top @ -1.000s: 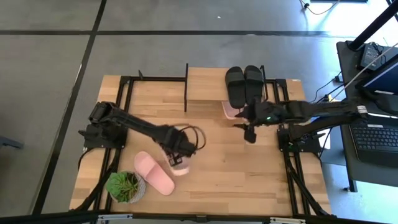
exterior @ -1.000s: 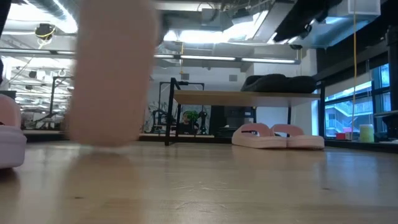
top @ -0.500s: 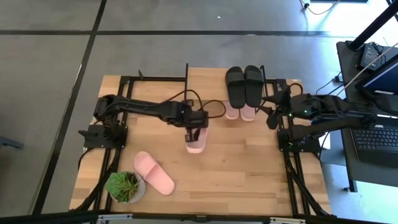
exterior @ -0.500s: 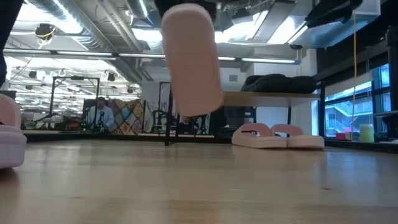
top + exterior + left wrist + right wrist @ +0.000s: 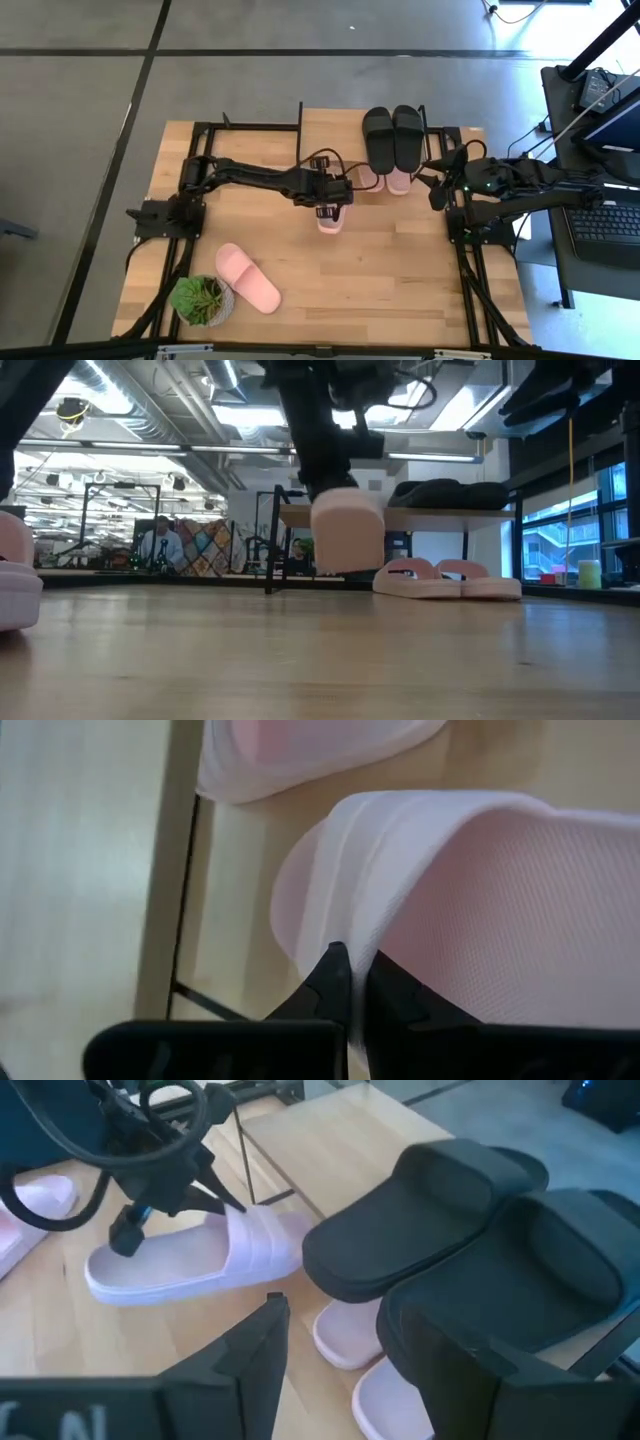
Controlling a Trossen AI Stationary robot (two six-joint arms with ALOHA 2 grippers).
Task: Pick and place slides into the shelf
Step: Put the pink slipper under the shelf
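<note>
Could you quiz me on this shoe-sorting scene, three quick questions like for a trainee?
1. True or false: the left gripper is shut on a pink slide.
2. What lies on top of the shelf? A) two black slides B) a potted plant C) nothing
3. Fill in: the loose pink slide on the table lies beside the potted ____.

Key:
1. True; it holds the slide near the shelf's front edge, clear of the table in the low view.
2. A; a pink pair sits underneath.
3. plant. The right gripper waits open at the shelf's right end.
</note>
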